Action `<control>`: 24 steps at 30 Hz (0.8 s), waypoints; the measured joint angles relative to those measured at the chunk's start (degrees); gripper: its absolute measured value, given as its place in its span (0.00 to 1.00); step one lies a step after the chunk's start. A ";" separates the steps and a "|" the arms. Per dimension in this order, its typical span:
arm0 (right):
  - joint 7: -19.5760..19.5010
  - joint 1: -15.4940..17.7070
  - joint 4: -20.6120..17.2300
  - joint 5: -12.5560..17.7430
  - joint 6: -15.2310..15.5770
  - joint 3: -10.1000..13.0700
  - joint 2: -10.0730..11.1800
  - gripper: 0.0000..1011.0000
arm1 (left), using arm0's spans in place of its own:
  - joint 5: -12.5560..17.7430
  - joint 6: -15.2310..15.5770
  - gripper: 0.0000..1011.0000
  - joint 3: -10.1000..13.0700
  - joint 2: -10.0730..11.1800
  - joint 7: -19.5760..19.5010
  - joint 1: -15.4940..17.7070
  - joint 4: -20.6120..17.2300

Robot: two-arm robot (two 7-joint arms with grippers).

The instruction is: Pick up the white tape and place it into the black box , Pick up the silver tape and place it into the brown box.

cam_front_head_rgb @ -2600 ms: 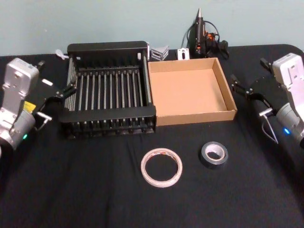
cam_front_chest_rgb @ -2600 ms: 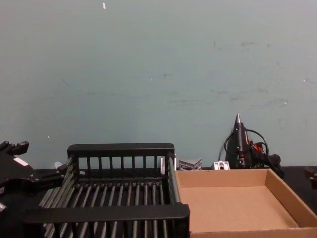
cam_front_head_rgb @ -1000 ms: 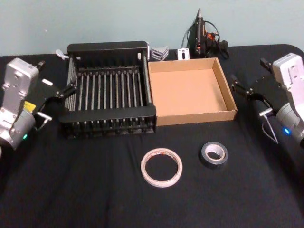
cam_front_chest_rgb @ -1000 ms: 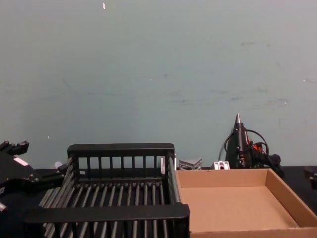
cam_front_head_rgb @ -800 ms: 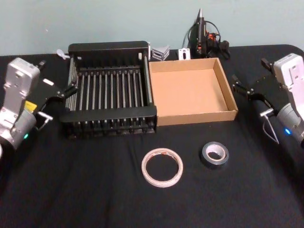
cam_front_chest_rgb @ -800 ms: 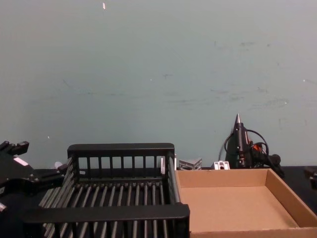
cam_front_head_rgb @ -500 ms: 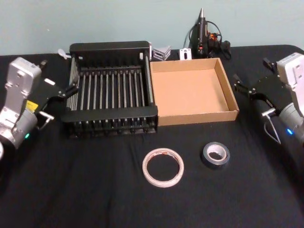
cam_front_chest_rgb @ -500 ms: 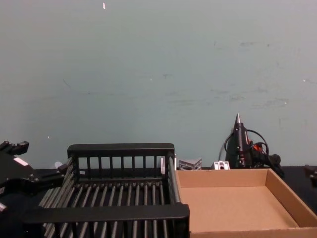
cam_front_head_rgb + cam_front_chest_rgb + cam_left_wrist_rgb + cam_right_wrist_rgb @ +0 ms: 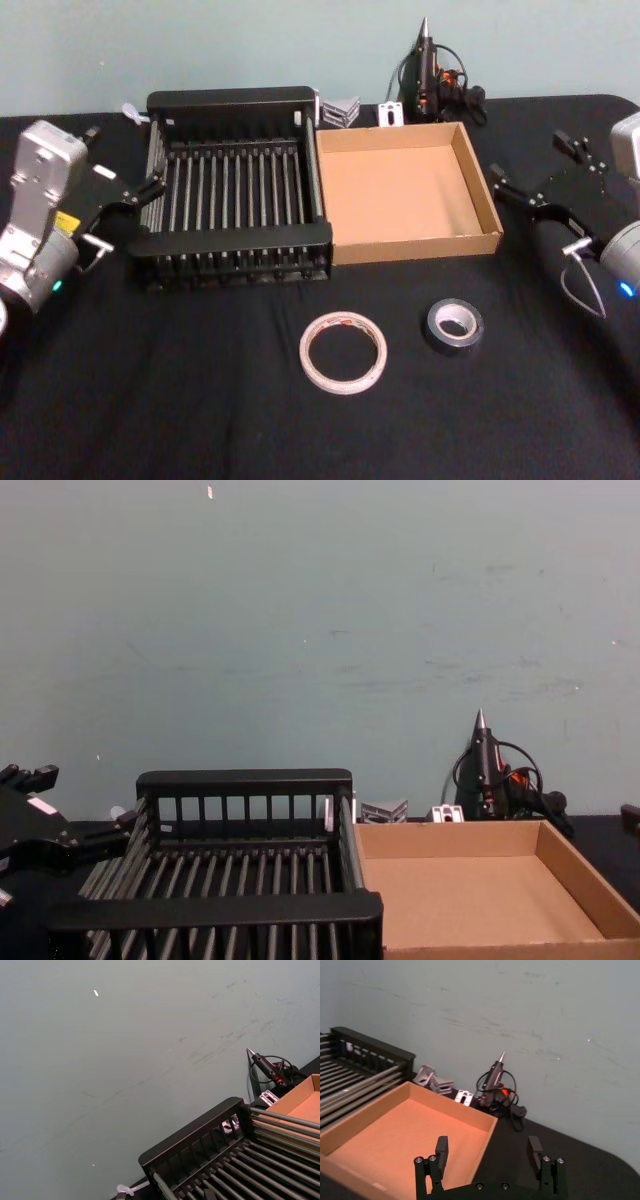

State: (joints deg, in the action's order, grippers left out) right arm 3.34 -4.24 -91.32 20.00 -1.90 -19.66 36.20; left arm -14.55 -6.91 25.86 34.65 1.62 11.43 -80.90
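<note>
At the far left of the head view, the left gripper (image 9: pixel 120 192) is held just beside the left wall of the black box (image 9: pixel 232 239), level with its middle; its fingers are spread apart and nothing is held between them. In the chest view the same gripper (image 9: pixel 60 825) is seen at the lower left edge, next to the slatted crate (image 9: pixel 245 782).

The black box is set in the upper left-centre of the head view, its slatted floor bare. Touching its right wall, the brown box (image 9: pixel 483 190) is placed in the upper centre-right, and nothing is seen on its cardboard floor. Behind the two boxes, at the top of the frame, a black glue gun (image 9: pixel 428 70) with its cable is stood upright near the wall, with small metal brackets (image 9: pixel 343 110) to its left.

On the black tablecloth (image 9: pixel 150 400), below the boxes, the white tape (image 9: pixel 343 352) is laid flat in the lower centre of the frame. Near it on the right, but apart from it, the silver tape (image 9: pixel 454 325) is laid flat, below the brown box's near right corner.

At the right edge of the head view, the right gripper (image 9: pixel 535 172) is held beside the brown box's right wall, apart from it. In the right wrist view its fingers (image 9: pixel 441 1150) are seen spread wide and empty, beside the tray's right wall.
</note>
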 joint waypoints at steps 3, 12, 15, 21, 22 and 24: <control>0.47 2.02 -2.71 1.01 1.54 1.03 0.60 0.99 | 0.00 0.00 0.99 0.00 0.00 0.00 0.00 0.00; 1.95 9.09 -11.16 3.20 5.60 3.79 2.92 0.99 | 0.00 0.00 0.99 0.00 0.00 0.00 0.00 0.00; 2.83 11.41 -13.61 3.96 6.90 4.59 3.79 0.99 | 0.00 0.00 0.99 0.00 0.00 0.00 0.00 0.00; 4.25 16.24 -17.86 5.42 10.11 6.24 5.51 0.99 | 0.00 0.00 0.99 0.00 0.00 0.00 0.00 0.00; 4.42 16.76 -18.24 5.55 10.55 6.40 5.69 0.99 | 0.00 0.00 0.99 0.00 0.00 0.00 0.00 0.00; 4.66 17.73 -18.92 5.77 11.43 6.68 6.01 0.99 | 0.00 0.00 0.99 0.00 0.00 0.00 0.00 0.00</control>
State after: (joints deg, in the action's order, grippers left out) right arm 8.01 13.49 -110.24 25.77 9.54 -12.98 42.21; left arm -14.55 -6.91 25.86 34.65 1.62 11.43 -80.90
